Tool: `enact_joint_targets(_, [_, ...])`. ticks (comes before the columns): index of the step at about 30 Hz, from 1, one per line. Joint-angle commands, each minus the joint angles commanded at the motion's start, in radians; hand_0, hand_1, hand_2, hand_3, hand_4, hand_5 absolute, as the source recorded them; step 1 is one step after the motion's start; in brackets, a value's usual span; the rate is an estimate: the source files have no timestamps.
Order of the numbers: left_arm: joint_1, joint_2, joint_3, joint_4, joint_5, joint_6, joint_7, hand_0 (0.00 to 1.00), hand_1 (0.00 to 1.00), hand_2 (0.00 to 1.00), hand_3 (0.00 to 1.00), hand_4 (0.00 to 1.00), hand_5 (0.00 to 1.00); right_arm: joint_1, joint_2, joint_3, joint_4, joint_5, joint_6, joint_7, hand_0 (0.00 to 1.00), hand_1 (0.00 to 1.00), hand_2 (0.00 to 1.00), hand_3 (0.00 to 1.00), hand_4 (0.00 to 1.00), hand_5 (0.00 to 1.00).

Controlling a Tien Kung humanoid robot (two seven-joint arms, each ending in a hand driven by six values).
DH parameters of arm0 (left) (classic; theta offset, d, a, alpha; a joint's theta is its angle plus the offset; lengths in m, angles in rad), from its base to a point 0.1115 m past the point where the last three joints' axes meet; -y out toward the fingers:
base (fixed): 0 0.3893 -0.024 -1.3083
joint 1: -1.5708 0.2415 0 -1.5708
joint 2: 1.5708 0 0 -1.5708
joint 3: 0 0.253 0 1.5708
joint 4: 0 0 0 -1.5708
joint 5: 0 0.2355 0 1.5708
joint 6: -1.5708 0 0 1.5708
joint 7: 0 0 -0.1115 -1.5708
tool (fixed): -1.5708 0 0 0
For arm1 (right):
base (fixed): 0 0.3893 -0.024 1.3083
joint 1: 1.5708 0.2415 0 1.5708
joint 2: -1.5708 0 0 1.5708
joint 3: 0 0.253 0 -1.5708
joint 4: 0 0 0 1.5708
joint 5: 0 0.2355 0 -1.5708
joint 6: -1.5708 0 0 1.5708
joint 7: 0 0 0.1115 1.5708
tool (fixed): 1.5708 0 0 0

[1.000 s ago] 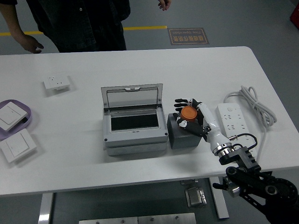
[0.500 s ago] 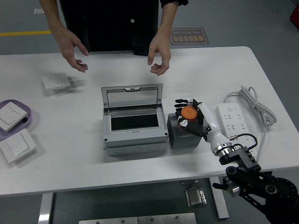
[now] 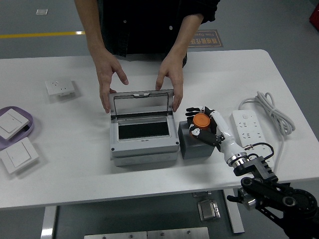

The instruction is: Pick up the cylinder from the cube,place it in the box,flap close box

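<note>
An orange cylinder stands on top of a dark grey cube just right of the grey box. The box's clear lid stands open and upright at the back. My right hand comes in from the lower right, its fingers curled around the cylinder on the cube. A person at the far side holds both sides of the open lid, one hand at its left, the other hand at its right. The left arm is out of view.
A white power strip with its coiled cable lies right of my hand. A white socket plate lies at the far left. A purple tray with a switch and another switch plate sit at the left edge.
The person has leaned in and brought both hands down onto the sides of the box's lid. My right hand and the cylinder have not moved.
</note>
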Motion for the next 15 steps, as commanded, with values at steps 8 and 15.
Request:
enact_joint_targets(8, [0.003,-0.004,0.010,-0.003,-0.010,0.008,-0.008,0.636,0.621,0.543,0.628,0.701,0.341,-0.007,0.002,0.000,0.013,0.001,-0.004,0.004,0.698,0.582,0.528,0.494,0.002,0.002])
enact_joint_targets(15, [0.005,-0.002,0.007,-0.001,-0.009,0.012,-0.011,0.637,0.621,0.543,0.626,0.700,0.339,-0.007,0.007,0.009,0.050,0.006,-0.034,0.024,0.524,0.480,0.446,0.358,0.002,0.002])
